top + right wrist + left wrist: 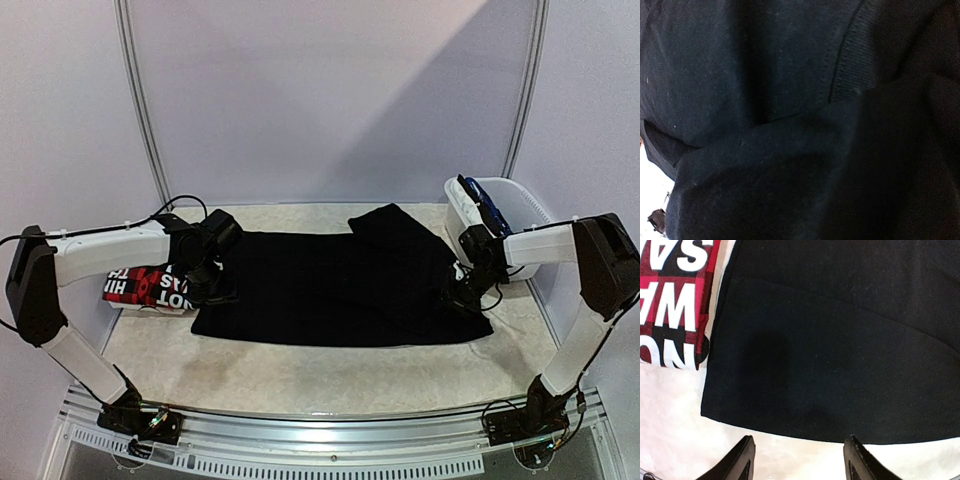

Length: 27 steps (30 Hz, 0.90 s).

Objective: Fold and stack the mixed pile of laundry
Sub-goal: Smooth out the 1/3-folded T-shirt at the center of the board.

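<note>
White block letters on the red-black plaid garment read in fragments "SA", "WA", "NO". It lies at 9 o'clock of the black garment, which is spread flat mid-table. The white basket at 2 o'clock holds something blue. The left gripper stands with its jaws apart at the black hem. The right gripper is buried in black cloth, so I cannot tell its state.

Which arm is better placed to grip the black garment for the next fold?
Right, probably: the right end effector presses into the black garment, cloth filling its wrist view. The left end effector hangs open at the hem, gripping nothing.
</note>
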Tool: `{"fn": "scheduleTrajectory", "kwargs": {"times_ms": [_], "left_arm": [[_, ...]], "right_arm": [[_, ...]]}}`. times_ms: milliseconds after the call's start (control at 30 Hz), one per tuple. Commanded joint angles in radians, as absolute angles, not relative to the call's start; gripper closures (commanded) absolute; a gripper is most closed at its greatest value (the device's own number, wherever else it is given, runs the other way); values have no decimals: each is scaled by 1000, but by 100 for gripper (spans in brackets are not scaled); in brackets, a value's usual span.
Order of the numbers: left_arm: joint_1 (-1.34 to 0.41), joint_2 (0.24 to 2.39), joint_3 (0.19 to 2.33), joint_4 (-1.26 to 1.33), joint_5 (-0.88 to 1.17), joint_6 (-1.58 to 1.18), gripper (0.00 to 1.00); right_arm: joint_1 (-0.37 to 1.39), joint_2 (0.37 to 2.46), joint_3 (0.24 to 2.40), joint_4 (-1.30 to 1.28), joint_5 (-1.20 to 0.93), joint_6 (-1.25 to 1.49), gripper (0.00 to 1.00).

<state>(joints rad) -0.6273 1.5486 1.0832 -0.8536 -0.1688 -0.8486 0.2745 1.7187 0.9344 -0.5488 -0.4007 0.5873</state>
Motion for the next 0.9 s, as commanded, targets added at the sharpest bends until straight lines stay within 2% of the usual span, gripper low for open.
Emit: {"fn": "scheduleTrajectory", "kwargs": {"times_ms": [0,433,867], "left_arm": [[-641,1557,1098,-870,-174,-842,40],[-643,1547,1068,-858,-172,-851,40],[-643,1564,1050,-829,-169,-855,41]], "right_arm": [[278,1743,952,-541,-372,586,78],[278,1758,1069,-630,-366,565,100],[278,1780,1242,-766,-354,545,100]]}}
